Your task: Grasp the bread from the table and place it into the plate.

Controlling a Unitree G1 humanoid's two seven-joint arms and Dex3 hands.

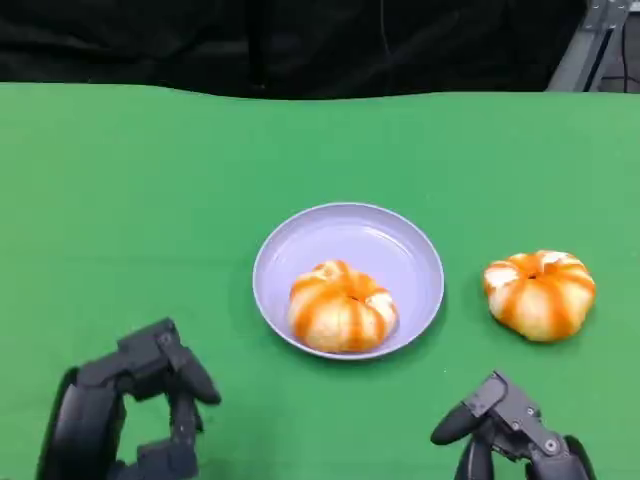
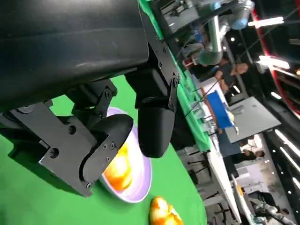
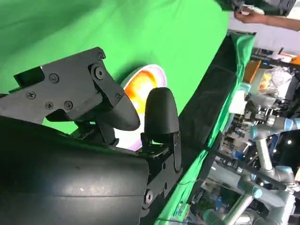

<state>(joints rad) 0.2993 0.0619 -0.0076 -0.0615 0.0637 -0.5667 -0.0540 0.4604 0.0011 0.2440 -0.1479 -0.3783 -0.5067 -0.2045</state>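
— Where's the bread?
— One bun sits in the plate; another lies on the table, right.
— Hands?
— Left hand and right hand both look empty, fingers nearly closed. Next: right hand reaches over.

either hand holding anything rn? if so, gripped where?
Nothing is held. The left hand and right hand are both empty, fingers nearly closed, near the table's front edge. One bread lies in the plate; the other bread lies on the table.

One orange-striped bread sits in the lavender plate; another bread lies just right.
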